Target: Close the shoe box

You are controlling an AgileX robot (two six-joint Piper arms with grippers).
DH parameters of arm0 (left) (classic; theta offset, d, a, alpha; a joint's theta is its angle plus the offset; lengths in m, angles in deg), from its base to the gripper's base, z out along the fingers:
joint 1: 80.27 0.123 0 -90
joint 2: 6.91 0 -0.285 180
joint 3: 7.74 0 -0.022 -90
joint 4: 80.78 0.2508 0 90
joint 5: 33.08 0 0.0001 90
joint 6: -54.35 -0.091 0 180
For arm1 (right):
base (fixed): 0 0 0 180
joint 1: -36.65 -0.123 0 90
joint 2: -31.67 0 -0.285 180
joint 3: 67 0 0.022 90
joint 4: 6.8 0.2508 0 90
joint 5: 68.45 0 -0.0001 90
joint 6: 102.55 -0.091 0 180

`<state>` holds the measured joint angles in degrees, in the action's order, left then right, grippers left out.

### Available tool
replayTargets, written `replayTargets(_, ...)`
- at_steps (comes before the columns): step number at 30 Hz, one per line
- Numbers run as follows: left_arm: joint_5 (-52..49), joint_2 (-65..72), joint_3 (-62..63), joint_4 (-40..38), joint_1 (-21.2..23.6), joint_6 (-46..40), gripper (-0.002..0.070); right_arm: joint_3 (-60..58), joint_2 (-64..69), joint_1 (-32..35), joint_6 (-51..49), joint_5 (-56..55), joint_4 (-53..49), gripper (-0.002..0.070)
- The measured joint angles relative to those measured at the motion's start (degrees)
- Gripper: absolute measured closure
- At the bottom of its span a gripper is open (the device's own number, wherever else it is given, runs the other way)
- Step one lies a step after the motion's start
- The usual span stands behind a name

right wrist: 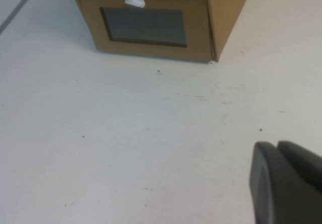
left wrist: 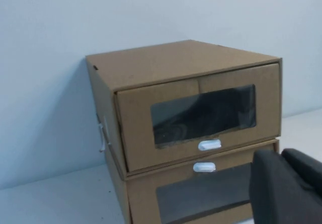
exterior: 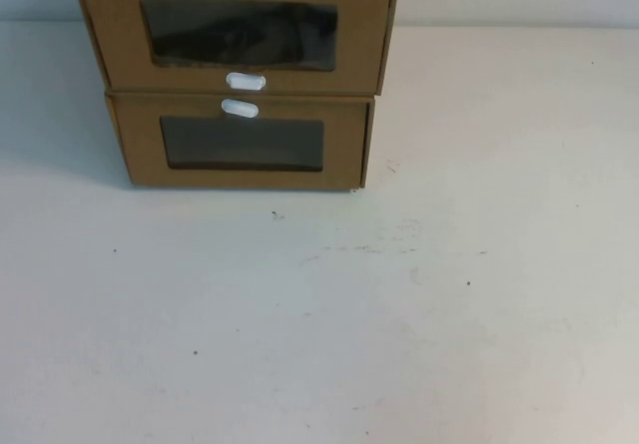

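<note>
Left gripper (left wrist: 287, 189), matte dark, hangs beside the stacked boxes; right gripper (right wrist: 287, 183) hovers over the white table (exterior: 399, 344). Both grippers are empty. The cardboard shoe box (exterior: 238, 25) sits atop the lower box (exterior: 240, 145), window facing the robot.

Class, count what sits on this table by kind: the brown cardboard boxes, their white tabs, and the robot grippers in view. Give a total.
Brown cardboard boxes: 2 (shoe box on top, lower box)
White tabs: 2 ()
Grippers: 2 (left gripper, right gripper)
Total: 6
</note>
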<state>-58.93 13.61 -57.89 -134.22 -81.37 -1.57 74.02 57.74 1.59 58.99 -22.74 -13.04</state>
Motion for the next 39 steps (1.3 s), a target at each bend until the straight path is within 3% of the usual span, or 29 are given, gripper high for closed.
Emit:
replayTargets(7,9.8,-9.3,-13.5,-1.1,0.0,0.0,0.0680,-11.6,-7.4,0.0,-1.0,-13.6,-2.3,0.0687)
replayTargets(16,21.2,-9.6,-26.7,-4.0,0.0,0.0,0.0680,-23.9,-3.5,0.0,-1.2,-33.6,-0.3,0.0687)
replayTargets(39,21.9,-9.6,-28.6,-4.6,0.0,0.0,0.0680,-26.8,-0.3,0.1,-1.2,-33.3,-0.8,0.0687)
